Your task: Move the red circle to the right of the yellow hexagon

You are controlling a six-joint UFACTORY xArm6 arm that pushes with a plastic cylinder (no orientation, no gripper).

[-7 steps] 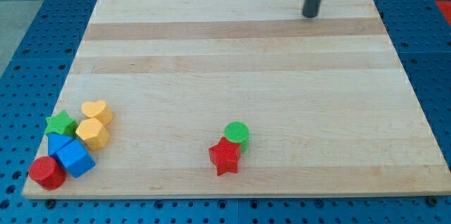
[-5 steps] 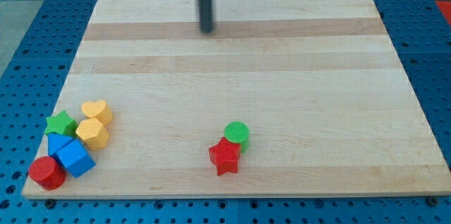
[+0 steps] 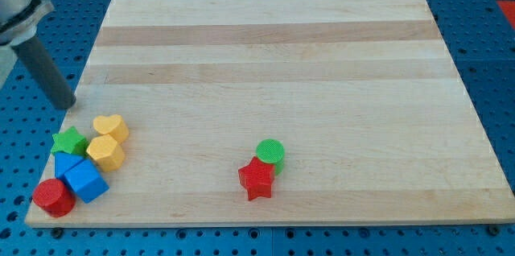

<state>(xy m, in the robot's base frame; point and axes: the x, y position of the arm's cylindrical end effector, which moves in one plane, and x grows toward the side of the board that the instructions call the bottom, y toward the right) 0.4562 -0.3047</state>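
Note:
The red circle (image 3: 53,197) lies at the board's bottom left corner, touching the blue cube (image 3: 86,181). The yellow hexagon (image 3: 105,152) sits up and to the right of it, just below the yellow heart (image 3: 110,127). My tip (image 3: 65,105) is at the board's left edge, above the cluster and clear of every block, roughly a block's width above the green star (image 3: 70,141).
A second blue block (image 3: 65,162) sits between the green star and the blue cube. A red star (image 3: 257,179) and a green circle (image 3: 270,154) touch each other near the board's bottom middle. The wooden board (image 3: 273,63) rests on a blue pegboard.
My tip has swept from the board's top right, across the top, to the left edge above the cluster. No block has moved.

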